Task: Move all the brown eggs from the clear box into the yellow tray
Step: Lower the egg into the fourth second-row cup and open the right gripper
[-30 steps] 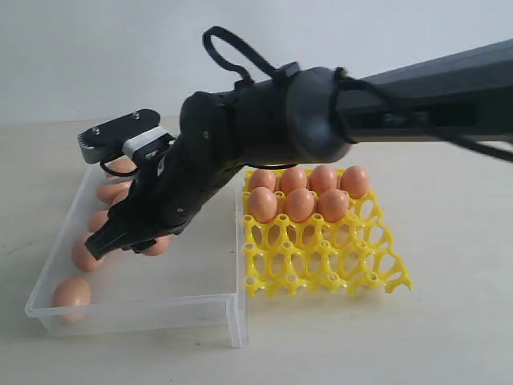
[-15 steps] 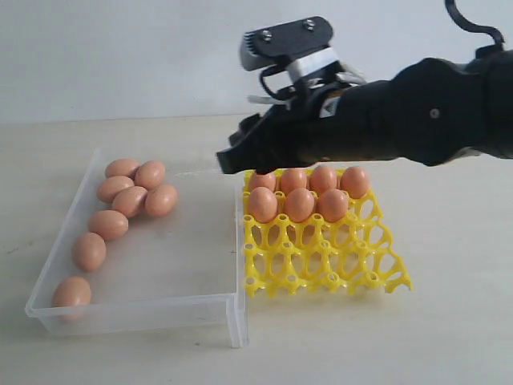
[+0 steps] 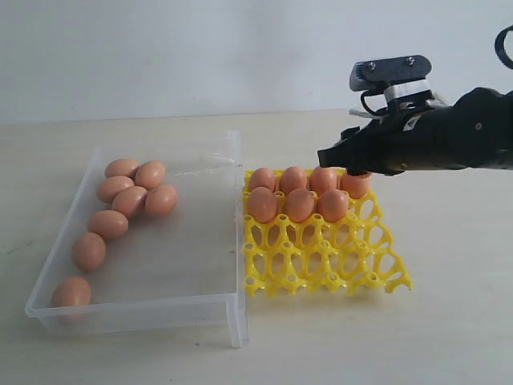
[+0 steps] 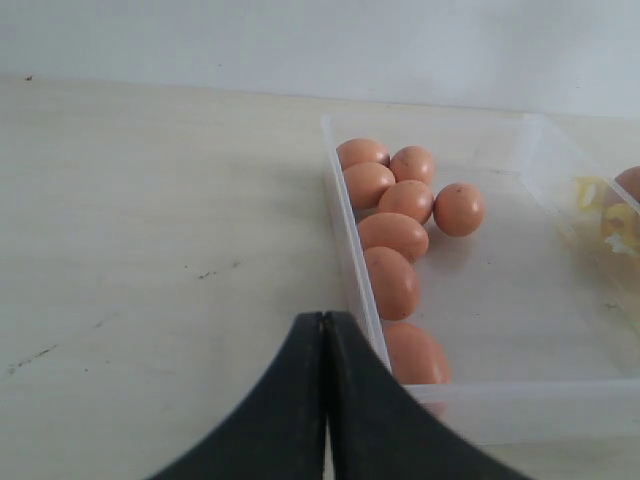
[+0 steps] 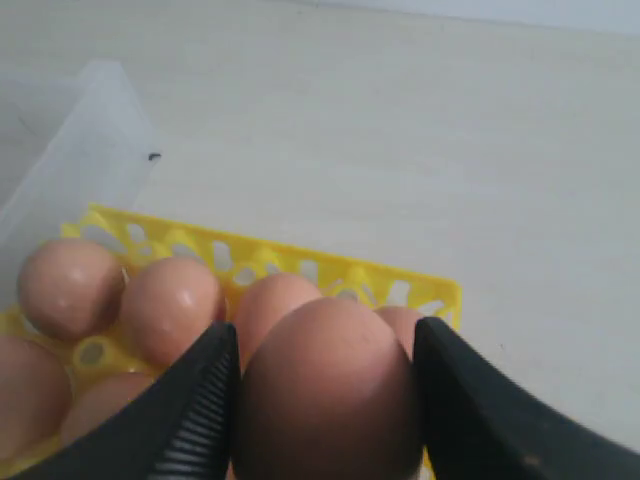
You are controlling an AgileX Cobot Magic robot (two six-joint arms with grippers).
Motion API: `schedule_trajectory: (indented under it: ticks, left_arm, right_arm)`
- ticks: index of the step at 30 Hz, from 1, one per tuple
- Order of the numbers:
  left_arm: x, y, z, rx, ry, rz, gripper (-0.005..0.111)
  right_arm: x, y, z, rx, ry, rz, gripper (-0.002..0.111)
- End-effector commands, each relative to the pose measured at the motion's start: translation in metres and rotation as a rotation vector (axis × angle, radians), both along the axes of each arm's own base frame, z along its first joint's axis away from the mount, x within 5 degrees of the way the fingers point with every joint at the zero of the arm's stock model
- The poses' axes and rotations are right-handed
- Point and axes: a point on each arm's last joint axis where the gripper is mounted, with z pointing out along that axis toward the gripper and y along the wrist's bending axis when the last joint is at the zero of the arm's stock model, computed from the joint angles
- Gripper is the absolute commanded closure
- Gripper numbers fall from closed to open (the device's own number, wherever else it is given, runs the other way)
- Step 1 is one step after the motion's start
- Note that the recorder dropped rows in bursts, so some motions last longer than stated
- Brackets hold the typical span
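The right gripper [image 3: 330,155] pinches one brown egg [image 5: 325,385], with a black finger [image 5: 195,400] on each side of the shell and the jaws standing wide around it. In the exterior view the dark gripper body hides most of this egg, so the grip reads clearly only from the right wrist camera.

The yellow tray [image 3: 321,257] lies directly below this gripper. Seven seated eggs [image 3: 299,204] fill cups under and just ahead of its fingertips: four in the row farther along the line the fingers point, three in the next row nearer the wrist. Whether the pinched egg touches any of them cannot be told.

The clear box [image 3: 232,313] sits well beyond the right gripper's fingertips, with its nearer wall just beside the tray. Eight loose eggs [image 3: 130,201] lie in it, bunched and strung along the wall farthest from that gripper.

The left gripper [image 4: 325,400] has its fingers [image 4: 290,410] pressed together with nothing between them. It hangs over the bare table [image 4: 150,250], just outside the box wall. The loose eggs lie ahead of its tips on the other side of that wall, the closest one just past the tips and the cluster farther out
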Motion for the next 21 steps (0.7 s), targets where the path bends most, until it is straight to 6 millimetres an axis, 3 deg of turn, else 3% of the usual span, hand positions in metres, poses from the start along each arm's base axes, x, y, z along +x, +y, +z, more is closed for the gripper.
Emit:
schedule_trajectory:
  ticks: [1,9,21]
  left_arm:
    - [0.0,0.0,0.002,0.0,-0.013,0.001,0.107]
    - [0.0,0.0,0.002,0.0,-0.013,0.001,0.107]
    - [0.0,0.0,0.002,0.0,-0.013,0.001,0.107]
  right_arm:
    - [0.009,-0.007,-0.021,-0.017,0.013,-0.033,0.108]
    - [0.013,-0.012,-0.041,-0.027,0.052,-0.058,0.108]
    - [0.015,-0.013,-0.053,-0.039,0.069,-0.062,0.108]
